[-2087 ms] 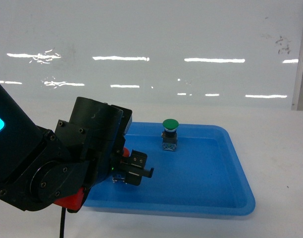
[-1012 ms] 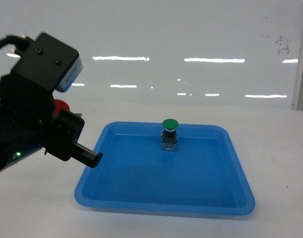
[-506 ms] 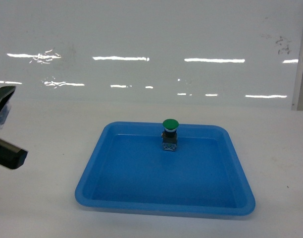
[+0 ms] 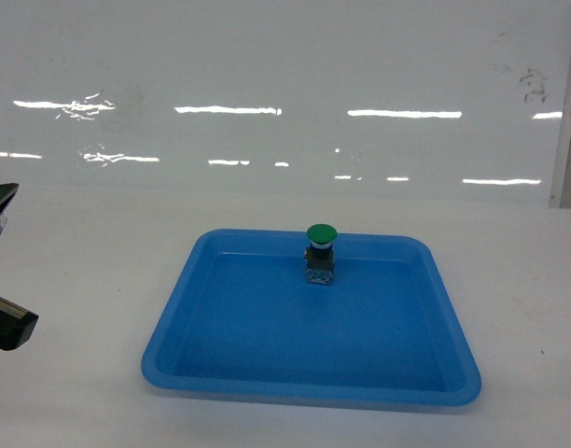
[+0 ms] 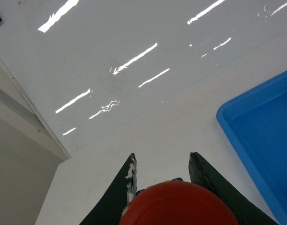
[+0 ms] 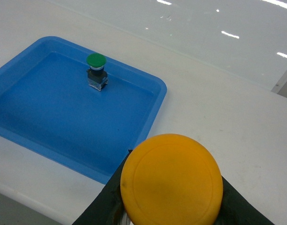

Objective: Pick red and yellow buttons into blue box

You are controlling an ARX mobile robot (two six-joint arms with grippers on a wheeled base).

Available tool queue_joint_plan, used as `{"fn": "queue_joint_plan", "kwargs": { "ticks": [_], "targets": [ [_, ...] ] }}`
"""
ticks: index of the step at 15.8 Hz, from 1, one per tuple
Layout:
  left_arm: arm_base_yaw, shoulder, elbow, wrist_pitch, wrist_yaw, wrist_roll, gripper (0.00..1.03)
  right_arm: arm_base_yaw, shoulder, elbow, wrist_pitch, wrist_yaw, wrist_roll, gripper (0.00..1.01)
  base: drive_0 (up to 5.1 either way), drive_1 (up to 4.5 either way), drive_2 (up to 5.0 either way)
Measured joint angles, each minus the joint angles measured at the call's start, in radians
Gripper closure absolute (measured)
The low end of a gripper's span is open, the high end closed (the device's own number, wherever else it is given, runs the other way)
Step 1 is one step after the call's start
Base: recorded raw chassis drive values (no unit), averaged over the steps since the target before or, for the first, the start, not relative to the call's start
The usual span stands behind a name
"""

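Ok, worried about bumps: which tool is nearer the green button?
Probably right: the right tool sits off the tray's near right corner from the green button; the left tool is farther, beyond the tray's left rim.

Head: looks forward and down at the blue tray (image 4: 309,322) mid-frame.
Left wrist: high, facing the far wall, tray edge at right.
Right wrist: high, tray at upper left.
Shared: tray, white counter (image 4: 99,271).

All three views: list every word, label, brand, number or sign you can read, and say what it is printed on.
No text can be read in any view.
Green button: plain cap; its switch block is too small to show markings.
Red button and yellow button: plain caps.
Blue tray: no label.
Far wall: dark smudges, not legible writing.
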State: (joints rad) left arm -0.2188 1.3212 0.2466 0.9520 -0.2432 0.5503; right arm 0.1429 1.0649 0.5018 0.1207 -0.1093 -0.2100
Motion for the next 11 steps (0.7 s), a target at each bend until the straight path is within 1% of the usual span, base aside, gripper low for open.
{"fn": "queue_joint_plan", "kwargs": {
  "ticks": [7,11],
  "targets": [
    [0.000,0.001,0.000,0.001,0.000,0.000,0.74,0.000,0.000,0.000,0.002,0.000,0.000,0.71,-0.1,-4.25,4.1],
    [0.002,0.000,0.000,0.005,-0.002,0.000,0.74,0.000,0.000,0.000,0.002,0.000,0.000,0.71,2.6,-5.08,2.2]
  ]
}}
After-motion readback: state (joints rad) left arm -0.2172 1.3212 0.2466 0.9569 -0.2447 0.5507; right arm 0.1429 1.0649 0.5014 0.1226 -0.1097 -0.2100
